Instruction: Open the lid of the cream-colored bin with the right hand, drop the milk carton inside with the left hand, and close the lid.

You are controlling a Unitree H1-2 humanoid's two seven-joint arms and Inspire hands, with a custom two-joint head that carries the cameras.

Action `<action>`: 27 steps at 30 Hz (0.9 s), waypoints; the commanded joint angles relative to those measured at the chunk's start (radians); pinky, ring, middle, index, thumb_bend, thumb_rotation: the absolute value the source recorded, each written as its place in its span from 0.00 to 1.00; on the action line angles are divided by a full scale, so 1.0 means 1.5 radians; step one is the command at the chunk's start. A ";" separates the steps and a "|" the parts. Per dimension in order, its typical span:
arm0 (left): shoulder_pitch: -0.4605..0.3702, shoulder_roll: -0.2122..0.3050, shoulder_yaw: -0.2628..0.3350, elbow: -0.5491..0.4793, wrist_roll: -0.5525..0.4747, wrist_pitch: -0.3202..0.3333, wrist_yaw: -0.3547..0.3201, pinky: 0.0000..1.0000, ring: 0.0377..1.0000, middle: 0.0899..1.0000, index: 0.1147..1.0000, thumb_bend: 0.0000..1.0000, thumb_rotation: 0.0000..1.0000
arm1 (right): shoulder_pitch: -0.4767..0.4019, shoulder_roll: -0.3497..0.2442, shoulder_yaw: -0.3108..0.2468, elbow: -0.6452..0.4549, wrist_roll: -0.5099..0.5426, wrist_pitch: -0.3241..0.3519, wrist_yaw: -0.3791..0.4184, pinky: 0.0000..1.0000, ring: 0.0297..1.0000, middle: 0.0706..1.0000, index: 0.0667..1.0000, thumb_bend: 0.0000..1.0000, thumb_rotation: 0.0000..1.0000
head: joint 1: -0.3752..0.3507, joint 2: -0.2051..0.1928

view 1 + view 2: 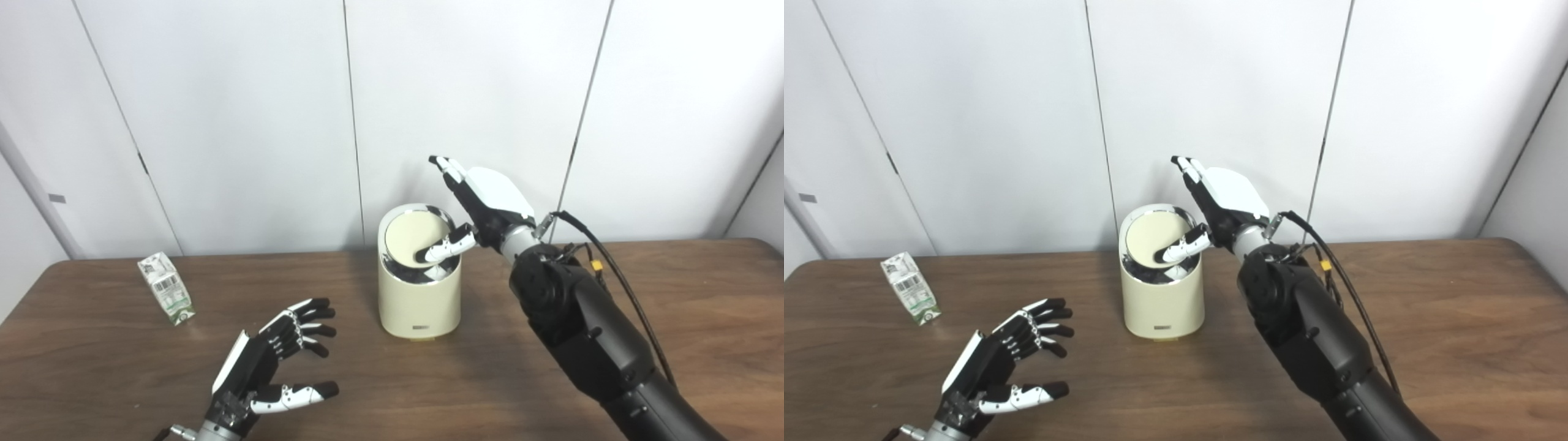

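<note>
The cream-colored bin [419, 300] stands upright in the middle of the brown table [674, 306]. Its round lid [411, 237] is tilted inside a chrome rim. My right hand [484, 196] is above the bin's right rear edge. It is open, with its fingers pointing forward and to the left and its thumb resting on the lid's right side. The milk carton [166, 288] stands on the table at the far left, apart from both hands. My left hand [269, 361] is open and empty near the front edge, to the left of the bin and to the right of the carton.
White wall panels [245, 122] stand right behind the table's back edge, close behind the bin. A black cable [612, 263] runs along my right forearm. The table's left corner lies just beyond the carton.
</note>
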 commanded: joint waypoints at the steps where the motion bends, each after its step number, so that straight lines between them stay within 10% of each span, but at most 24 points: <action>1: 0.030 -0.010 -0.007 0.015 -0.007 -0.007 0.003 0.58 0.70 0.78 0.83 0.80 0.09 | -0.011 0.002 -0.030 -0.035 0.015 -0.001 -0.011 0.69 0.87 0.95 0.95 0.89 0.33 | -0.002 -0.002; 12: 0.026 -0.009 -0.007 0.018 -0.002 -0.008 0.005 0.58 0.71 0.79 0.83 0.79 0.11 | 0.088 0.035 -0.168 -0.178 0.150 -0.037 -0.040 0.66 0.85 0.93 0.95 0.73 0.27 | -0.003 -0.003; 27: 0.027 -0.011 -0.004 0.020 -0.014 -0.006 -0.001 0.58 0.70 0.78 0.83 0.79 0.11 | 0.288 0.007 -0.217 -0.220 0.237 -0.170 -0.063 0.76 0.87 0.92 0.93 0.81 0.38 | -0.003 -0.001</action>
